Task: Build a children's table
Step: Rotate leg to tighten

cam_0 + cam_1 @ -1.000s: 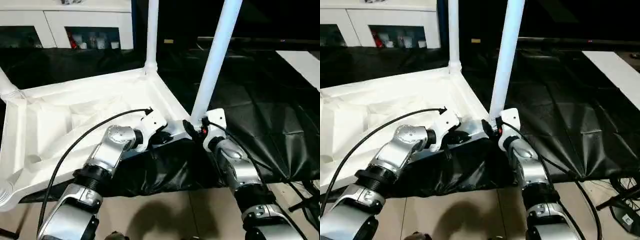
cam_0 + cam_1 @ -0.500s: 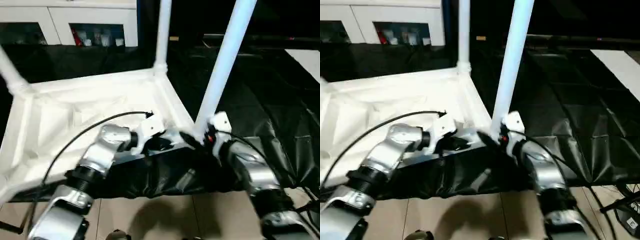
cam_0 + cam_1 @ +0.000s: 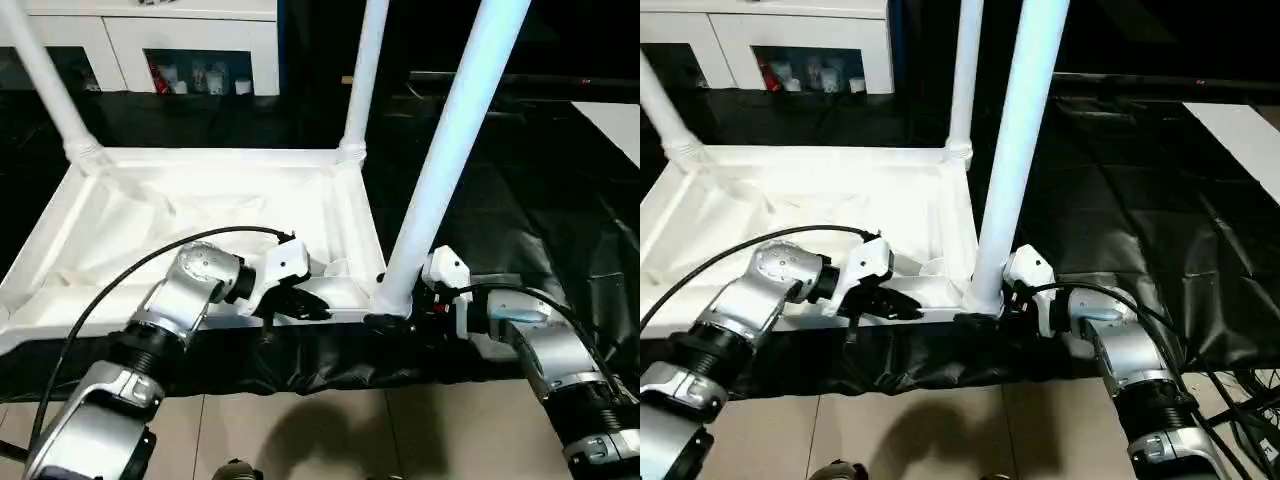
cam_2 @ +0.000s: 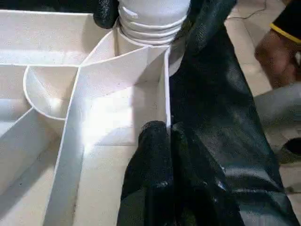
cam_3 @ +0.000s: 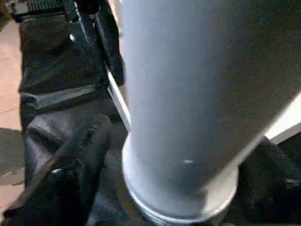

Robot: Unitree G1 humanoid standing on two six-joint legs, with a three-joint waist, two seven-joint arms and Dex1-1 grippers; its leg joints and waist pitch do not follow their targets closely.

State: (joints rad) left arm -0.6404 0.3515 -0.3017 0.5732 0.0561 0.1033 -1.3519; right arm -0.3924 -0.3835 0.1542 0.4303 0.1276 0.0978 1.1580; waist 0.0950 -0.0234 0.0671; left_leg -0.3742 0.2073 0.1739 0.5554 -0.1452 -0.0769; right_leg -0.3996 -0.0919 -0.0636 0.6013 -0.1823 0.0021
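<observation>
Likely a robot lab or test room — black plastic sheeting [image 3: 520, 220] covers the work surface, beige floor tiles [image 3: 300, 430] lie below, and white glass-fronted cabinets [image 3: 190, 50] hold small bottles, too small to identify.

The table top [image 3: 200, 215] has swung round (three legs now upright).

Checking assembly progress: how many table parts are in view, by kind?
Table top: 1
Legs standing in sockets: 3, far left, far right, near right
Total: 4
</observation>
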